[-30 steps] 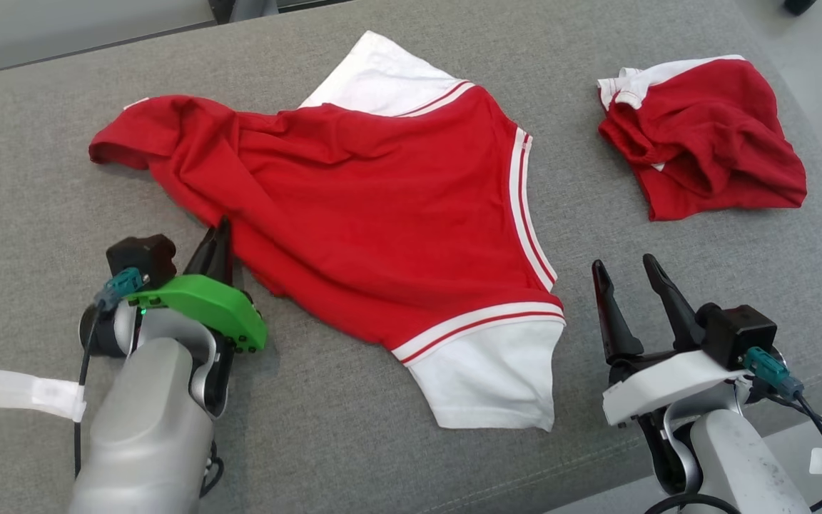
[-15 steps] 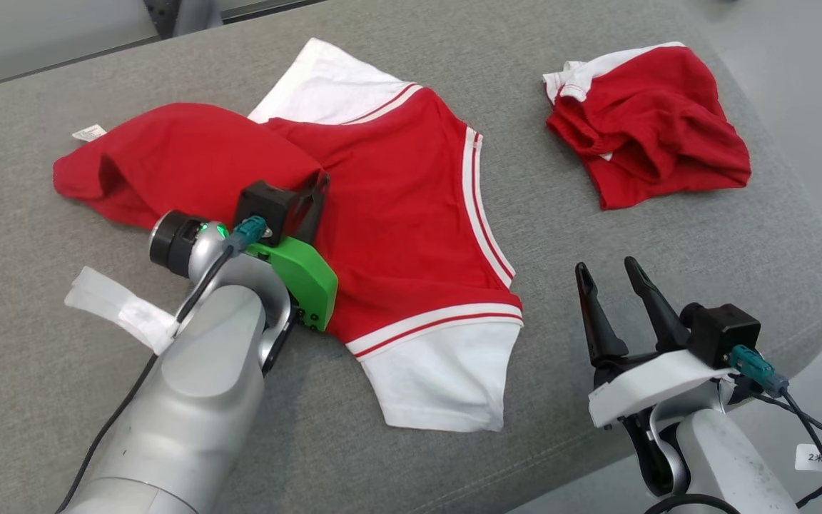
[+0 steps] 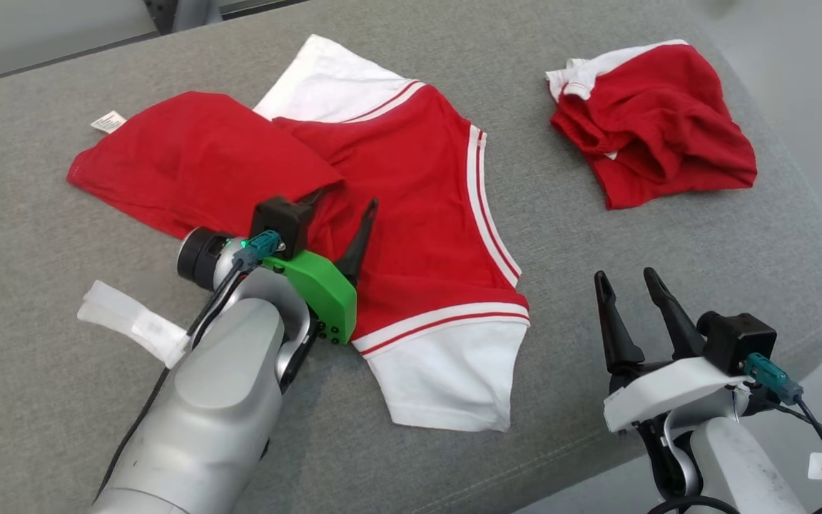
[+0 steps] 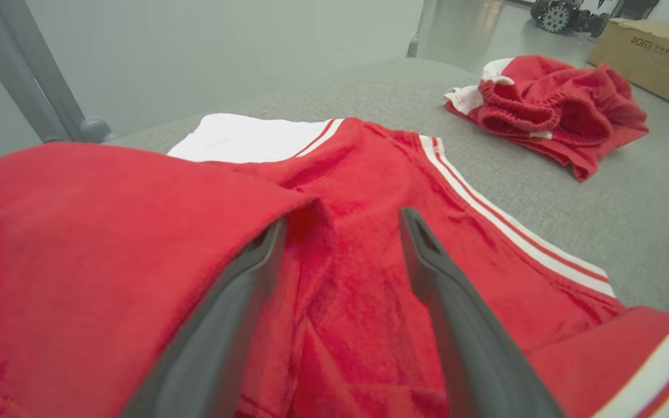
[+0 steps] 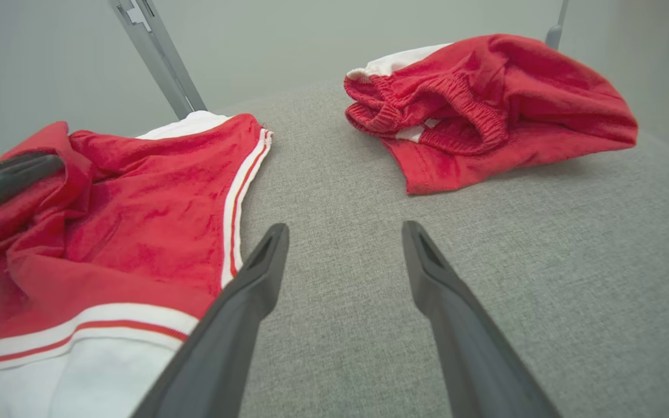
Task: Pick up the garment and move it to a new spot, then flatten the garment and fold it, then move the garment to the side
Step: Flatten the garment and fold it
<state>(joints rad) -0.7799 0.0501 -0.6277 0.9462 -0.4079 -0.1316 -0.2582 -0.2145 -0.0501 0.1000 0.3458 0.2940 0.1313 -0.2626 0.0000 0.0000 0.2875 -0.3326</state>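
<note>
Two red pieces of clothing lie on the grey padded surface (image 3: 668,243). The garment (image 3: 418,214), a red shirt with white sleeves and white stripes, is spread across the middle. One white sleeve (image 3: 447,378) points toward the near edge and the other sleeve (image 3: 332,78) toward the far edge. Its left part is folded over onto the red body as a broad flap (image 3: 190,164), and a small white label (image 3: 108,121) shows at the flap's far left corner. The left pincer (image 3: 347,200) is low over the shirt at the flap's right edge, its two dark fingers spread apart and clamped on nothing. In the left wrist view, one finger (image 4: 236,302) runs right against the flap's folded edge and the other finger (image 4: 445,302) lies over the shirt's open red body. Whether the fingers press on the cloth cannot be told. The right pincer (image 3: 623,275) is near the surface's near right corner, over bare grey fabric just beside the near sleeve, with its fingers also apart and empty. A crumpled pair of red shorts (image 3: 653,157) with white trim sits toward the far right corner, well apart from the shirt. A strip of white tape (image 3: 133,325) hangs on the left arm's cable.
</note>
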